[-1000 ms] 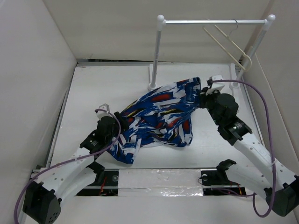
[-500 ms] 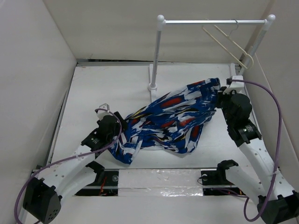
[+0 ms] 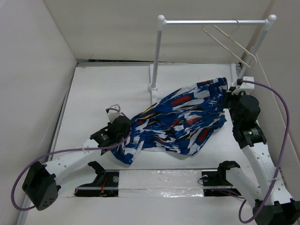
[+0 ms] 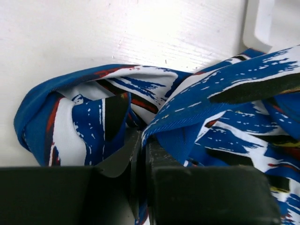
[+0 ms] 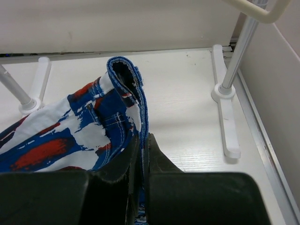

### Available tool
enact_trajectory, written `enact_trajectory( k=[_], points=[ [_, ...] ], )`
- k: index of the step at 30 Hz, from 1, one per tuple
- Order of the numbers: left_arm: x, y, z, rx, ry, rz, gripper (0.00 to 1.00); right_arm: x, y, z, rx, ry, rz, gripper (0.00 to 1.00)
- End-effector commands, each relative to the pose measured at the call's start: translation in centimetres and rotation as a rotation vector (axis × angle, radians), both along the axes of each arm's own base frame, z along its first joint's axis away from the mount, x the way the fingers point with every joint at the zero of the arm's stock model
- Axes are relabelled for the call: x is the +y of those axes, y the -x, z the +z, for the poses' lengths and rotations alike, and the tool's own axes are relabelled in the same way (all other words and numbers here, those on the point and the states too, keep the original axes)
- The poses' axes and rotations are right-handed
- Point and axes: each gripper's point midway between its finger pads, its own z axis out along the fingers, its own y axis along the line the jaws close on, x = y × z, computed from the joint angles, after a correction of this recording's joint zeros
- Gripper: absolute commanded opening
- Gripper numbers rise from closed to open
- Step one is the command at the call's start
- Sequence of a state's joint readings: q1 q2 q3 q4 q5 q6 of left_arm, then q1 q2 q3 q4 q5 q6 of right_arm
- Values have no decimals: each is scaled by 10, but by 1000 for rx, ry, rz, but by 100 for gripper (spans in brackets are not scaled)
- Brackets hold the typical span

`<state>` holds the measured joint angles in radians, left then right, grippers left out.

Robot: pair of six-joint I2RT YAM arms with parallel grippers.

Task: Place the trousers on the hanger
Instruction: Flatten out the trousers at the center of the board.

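The blue, white and red printed trousers (image 3: 183, 119) lie bunched across the middle of the table. My left gripper (image 3: 129, 130) is at their near-left end. In the left wrist view this gripper (image 4: 140, 136) is shut on a fold of the trousers (image 4: 220, 89). My right gripper (image 3: 228, 93) is at their far-right end. The right wrist view shows it (image 5: 144, 138) shut on the blue hem of the trousers (image 5: 98, 122), which stands up above the fingers. The cream hanger (image 3: 232, 44) hangs tilted from the rail, above and behind the right gripper; its lower corner (image 5: 262, 14) shows in the right wrist view.
A white rail stand with a metal crossbar (image 3: 211, 21) stands at the back; its left post (image 3: 157, 56) rises just behind the trousers. Its right post (image 5: 236, 61) and flat foot (image 5: 227, 122) are close to the right gripper. White walls enclose the table on three sides.
My left gripper has shifted right into the cloth and shut on it. The right gripper has carried its end of the trousers right towards the right post, stretching the cloth.
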<state>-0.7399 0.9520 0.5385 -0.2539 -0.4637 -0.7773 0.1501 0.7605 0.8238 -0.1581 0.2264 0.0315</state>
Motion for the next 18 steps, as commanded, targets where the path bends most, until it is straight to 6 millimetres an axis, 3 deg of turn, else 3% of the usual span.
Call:
enact_trajectory(
  k=[1, 2, 3, 4, 5, 6, 7, 8, 10, 11, 15, 18],
  points=[
    [5, -12, 52, -127, 49, 73, 0, -4, 6, 44, -136, -21, -10, 0],
    [6, -14, 67, -160, 61, 77, 0, -3, 8, 45, -135, -21, -4, 0],
    [12, -18, 100, -226, 72, 96, 0, -2, 14, 51, -141, -26, 9, 0],
    [17, -19, 120, -262, 79, 116, 0, 1, 14, 47, -123, -27, 25, 0],
    [23, -18, 137, -290, 79, 135, 0, 9, 24, 60, -154, -35, 74, 0],
    [31, -16, 152, -310, 71, 153, 0, 11, 31, 58, -138, -33, 93, 0],
    [40, -16, 188, -386, 112, 194, 0, 15, 38, 63, -152, -35, 122, 0],
    [46, -14, 203, -415, 116, 205, 0, 23, 53, 73, -194, -37, 174, 0],
    [58, -11, 232, -480, 131, 236, 0, 30, 70, 75, -199, -31, 227, 0],
    [63, -9, 251, -516, 150, 248, 0, 44, 81, 79, -209, -30, 311, 0],
    [91, -7, 282, -582, 48, 345, 0, 72, 144, 117, -292, -14, 533, 0],
    [97, -18, 312, -654, 19, 408, 0, 83, 171, 132, -337, -29, 625, 0]
  ],
)
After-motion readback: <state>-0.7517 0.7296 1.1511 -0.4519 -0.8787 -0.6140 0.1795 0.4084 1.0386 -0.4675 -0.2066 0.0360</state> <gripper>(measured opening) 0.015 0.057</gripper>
